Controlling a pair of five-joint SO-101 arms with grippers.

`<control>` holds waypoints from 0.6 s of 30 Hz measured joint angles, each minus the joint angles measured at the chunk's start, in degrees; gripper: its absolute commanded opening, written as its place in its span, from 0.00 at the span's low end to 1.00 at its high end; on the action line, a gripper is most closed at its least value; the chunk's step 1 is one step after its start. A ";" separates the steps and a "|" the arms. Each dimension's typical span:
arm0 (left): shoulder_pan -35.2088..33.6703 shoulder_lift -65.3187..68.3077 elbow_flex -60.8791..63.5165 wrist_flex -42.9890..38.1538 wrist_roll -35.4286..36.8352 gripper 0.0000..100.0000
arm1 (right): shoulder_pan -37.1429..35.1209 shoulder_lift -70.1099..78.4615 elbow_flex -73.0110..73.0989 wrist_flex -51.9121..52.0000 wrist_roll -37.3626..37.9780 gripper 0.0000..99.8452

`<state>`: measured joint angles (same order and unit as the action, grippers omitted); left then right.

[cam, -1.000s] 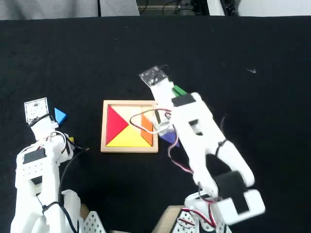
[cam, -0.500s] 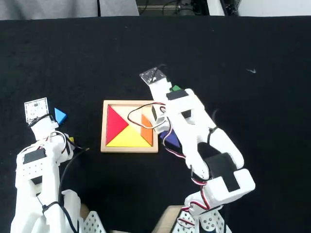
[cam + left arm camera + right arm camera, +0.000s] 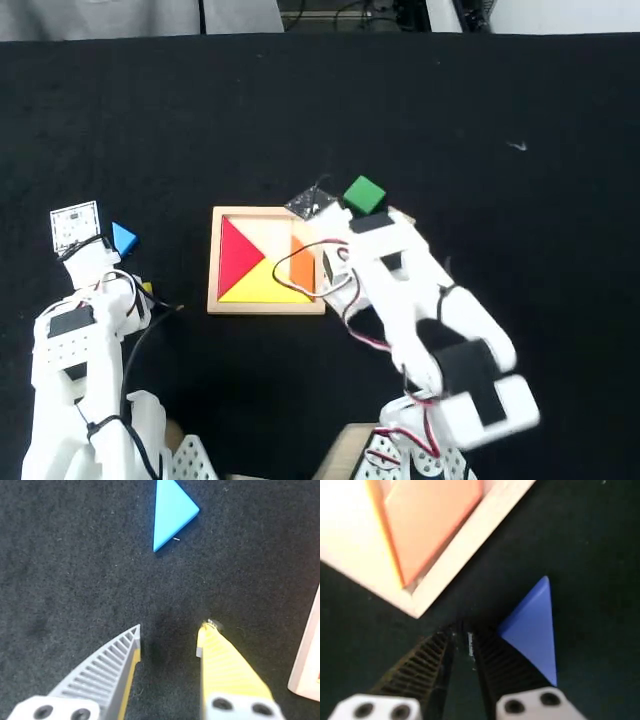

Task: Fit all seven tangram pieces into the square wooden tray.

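The square wooden tray (image 3: 214,262) holds a red triangle (image 3: 237,252), a yellow triangle (image 3: 265,285) and an orange piece (image 3: 301,256). My right arm (image 3: 405,275) hangs over the tray's right edge. In the right wrist view my right gripper (image 3: 462,639) is shut on nothing, just off the tray's corner (image 3: 470,547), with a dark blue triangle (image 3: 532,625) lying against one finger. A green square (image 3: 364,194) lies behind the tray's far right corner. My left gripper (image 3: 170,630) is open over bare cloth, short of a light blue triangle (image 3: 172,511) (image 3: 123,239).
The table is covered in black cloth (image 3: 500,220), with wide free room to the right and at the back. The left arm (image 3: 75,330) stands left of the tray. The tray's edge (image 3: 307,662) shows beside the left gripper.
My right arm has drawn back toward the near side, uncovering the green square and covering the dark blue triangle in the high view. The left arm has not moved.
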<state>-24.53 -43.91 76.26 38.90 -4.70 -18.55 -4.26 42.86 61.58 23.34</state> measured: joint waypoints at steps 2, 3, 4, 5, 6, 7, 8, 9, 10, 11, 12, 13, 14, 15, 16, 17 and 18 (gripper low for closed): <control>0.00 0.00 0.00 0.00 0.00 0.19 | 0.00 -4.57 0.88 1.76 0.18 0.02; 0.00 0.00 0.00 0.00 0.00 0.19 | 0.00 -6.95 1.23 2.37 0.35 0.04; 0.00 0.00 0.00 0.00 0.00 0.19 | 0.00 -9.49 1.76 2.81 1.05 0.08; 0.00 0.00 0.00 0.00 0.00 0.19 | 0.00 -11.96 2.46 3.87 2.29 0.13; 0.00 0.00 0.00 0.00 0.00 0.19 | 0.00 -13.89 2.99 4.66 3.52 0.18; 0.00 0.00 0.00 0.00 0.00 0.19 | 0.00 -15.21 3.16 5.19 4.57 0.21; 0.00 0.00 0.00 0.00 0.00 0.19 | 0.00 -15.91 3.34 5.71 5.71 0.22; 0.00 0.00 0.00 0.00 0.00 0.19 | 0.00 -16.26 3.52 5.98 6.77 0.22; 0.00 0.00 0.00 0.00 0.00 0.19 | 0.44 -16.26 3.78 6.15 8.09 0.21; 0.00 0.00 0.00 0.00 0.00 0.19 | 0.88 -16.26 3.87 6.15 9.76 0.21; 0.00 0.00 0.00 0.00 0.00 0.19 | 1.23 -16.09 3.87 6.15 11.52 0.21; 0.00 0.00 0.00 0.00 0.00 0.19 | 1.23 -15.65 3.87 6.15 12.75 0.21; 0.00 0.00 0.00 0.00 0.00 0.19 | 1.05 -14.95 3.87 6.15 13.45 0.21; 0.00 0.00 0.00 0.00 0.00 0.19 | 1.05 -13.98 3.87 6.15 13.89 0.21; 0.00 0.00 0.00 0.00 0.00 0.19 | 1.05 -12.84 3.87 6.15 14.24 0.21; 0.00 0.00 0.00 0.00 0.00 0.19 | 1.32 -11.43 3.87 6.07 14.68 0.21; 0.00 0.00 0.00 0.00 0.00 0.19 | 1.49 -10.02 3.87 5.63 15.03 0.21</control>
<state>-24.53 -43.91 76.26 38.90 -4.70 -17.05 -14.29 46.73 67.21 38.37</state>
